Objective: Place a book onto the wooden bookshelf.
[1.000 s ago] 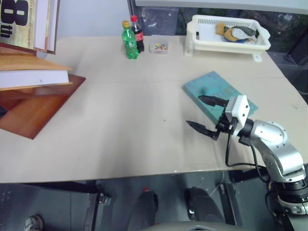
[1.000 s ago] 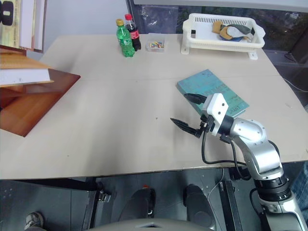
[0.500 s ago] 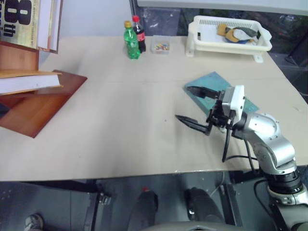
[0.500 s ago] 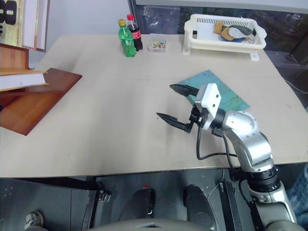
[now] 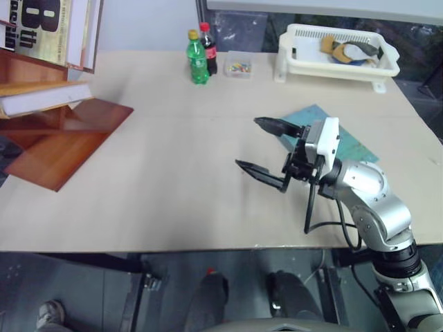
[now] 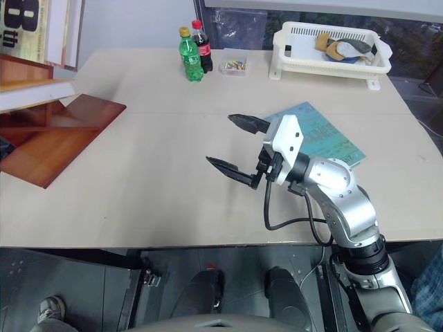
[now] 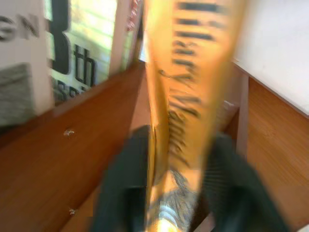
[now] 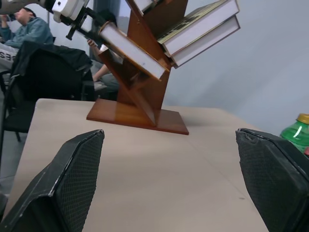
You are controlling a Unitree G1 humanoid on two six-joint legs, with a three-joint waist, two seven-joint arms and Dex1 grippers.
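- Our left fingers stand one on each side of the book, whose orange cover with dark letters rises straight out between them.
- The wrist view is smeared, so we cannot tell whether those fingers press on the book or stand just off it.
- The book is already in the wooden bookshelf: reddish boards close it in on both sides of the fingers.
- From our right wrist we see the left fingers at the book's near end, and the book lies on a slanted board of the shelf with its white page edges showing.
- Beyond the left fingers, past a board, a cream book with a big black "8" stands in the next compartment.
- Our right fingers are spread wide and empty, above the worktop, with their tips towards the bookshelf.
- A teal book lies flat on the worktop just behind the right fingers, partly hidden by the wrist.
- Well beyond the right fingers, at the far edge, stand a green bottle and a cola bottle, touching or nearly so, with a small clear box beside them.
- A white basket sits further along that edge.
- A seated person shows past the bookshelf.
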